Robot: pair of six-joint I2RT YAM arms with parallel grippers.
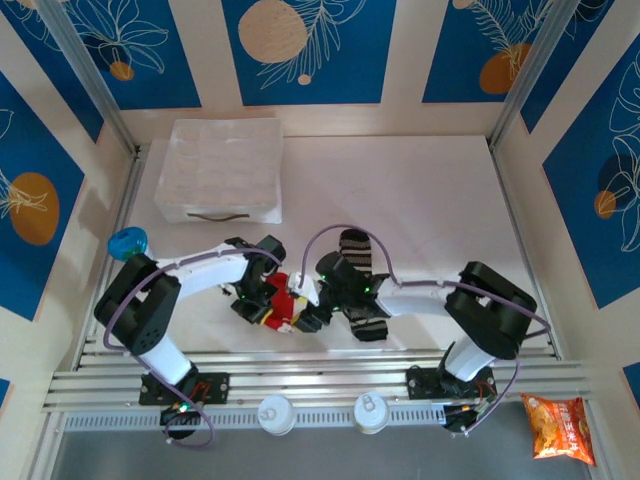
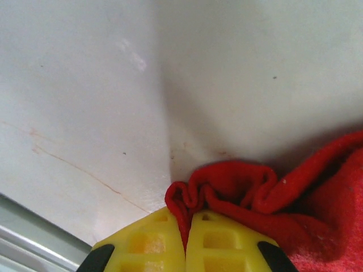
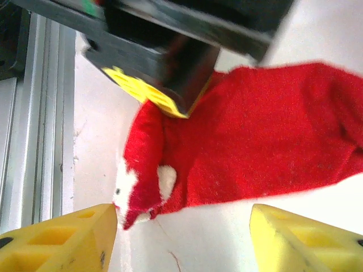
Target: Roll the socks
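The small red sock (image 3: 261,130) lies flat on the white table, with white patches on its folded end (image 3: 133,187). My left gripper (image 2: 186,221) is shut, its yellow fingers pinching a bunched fold of the red sock (image 2: 238,190). My right gripper (image 3: 181,235) stands open just short of the sock's near edge, with bare table between its fingers. In the top view the two grippers, left (image 1: 262,305) and right (image 1: 305,310), meet over the red sock (image 1: 284,296). The black-and-grey striped sock (image 1: 357,246) lies just to the right, partly under the right arm.
A white moulded tray (image 1: 220,170) sits at the back left. A blue object (image 1: 127,243) lies by the left wall. Metal rails (image 1: 320,372) run along the near edge, close to the red sock. A snack bag (image 1: 558,428) lies off the table at front right.
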